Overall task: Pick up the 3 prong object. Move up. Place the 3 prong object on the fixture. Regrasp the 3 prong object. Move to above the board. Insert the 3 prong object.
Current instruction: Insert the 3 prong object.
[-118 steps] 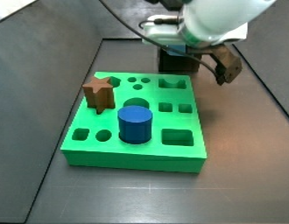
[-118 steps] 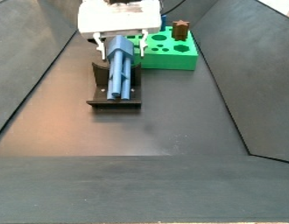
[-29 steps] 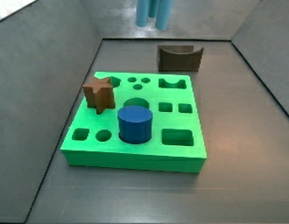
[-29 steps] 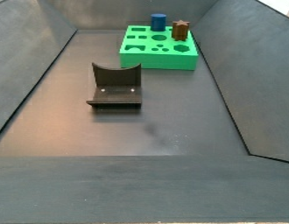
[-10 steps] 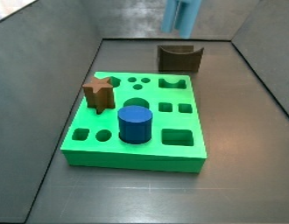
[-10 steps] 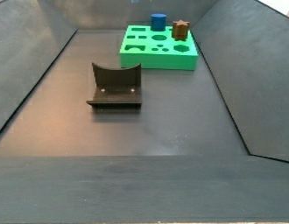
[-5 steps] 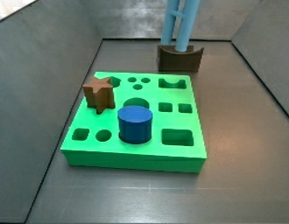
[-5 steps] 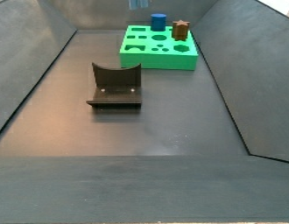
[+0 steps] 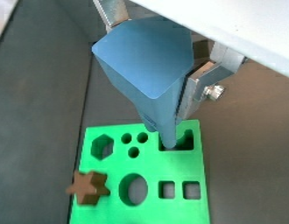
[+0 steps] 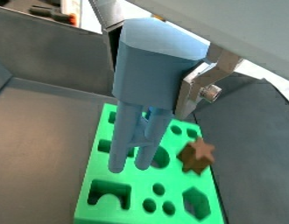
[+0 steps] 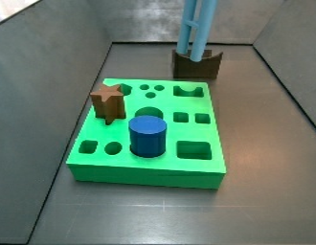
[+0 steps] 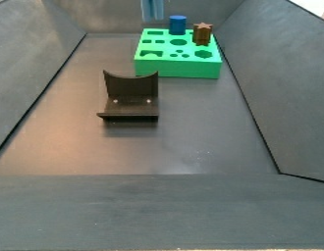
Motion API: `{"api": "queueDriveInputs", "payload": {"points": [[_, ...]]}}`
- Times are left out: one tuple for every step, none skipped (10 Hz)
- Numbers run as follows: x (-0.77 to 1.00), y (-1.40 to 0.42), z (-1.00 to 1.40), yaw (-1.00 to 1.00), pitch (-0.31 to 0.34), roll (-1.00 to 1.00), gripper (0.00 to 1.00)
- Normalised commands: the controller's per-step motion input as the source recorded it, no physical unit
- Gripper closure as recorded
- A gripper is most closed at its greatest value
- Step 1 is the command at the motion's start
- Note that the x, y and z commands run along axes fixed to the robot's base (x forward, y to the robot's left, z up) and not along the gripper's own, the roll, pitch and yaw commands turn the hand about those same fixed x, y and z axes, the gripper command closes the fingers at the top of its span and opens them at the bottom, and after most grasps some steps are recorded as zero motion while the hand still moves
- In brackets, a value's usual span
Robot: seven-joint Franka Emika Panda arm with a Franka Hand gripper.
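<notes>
overhead, gripper clamping 3 prong object above board, blue cylinder and star peg seated

Floor: dark grey, matte, walled in by sloping grey panels.
Board: bright green slab, flat on the floor toward one end in both side views.
Fixture: dark brown, on its base plate on the floor, well apart from the board.
Tool: above the board in both wrist views, clear of the floor, gripping the 3 prong object.
</notes>
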Motion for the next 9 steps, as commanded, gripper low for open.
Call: {"api": "queueDriveInputs", "payload": {"points": [[-0.11, 0.21, -0.17, -0.62, 0.0, -0.12, 1.0], [-0.13, 0.25, -0.12, -0.57, 0.0, -0.12, 1.0], [-0.07, 0.18, -0.04, -0.3, 0.0, -0.07, 1.0], [0.03, 0.0, 0.0, -0.06, 0.0, -0.04, 1.0], [-0.12, 0.09, -0.13, -0.14, -0.027, -0.02, 1.0], [-0.22, 0.07, -0.14, -0.19, -0.053, -0.02, 1.0], [-0.25, 0.1, -0.11, -0.22, -0.067, -0.05, 1.0], [-0.2, 0.09, -0.04, -0.21, -0.051, -0.07, 1.0], [-0.25, 0.05, -0.09, -0.2, -0.064, -0.05, 1.0]]}}
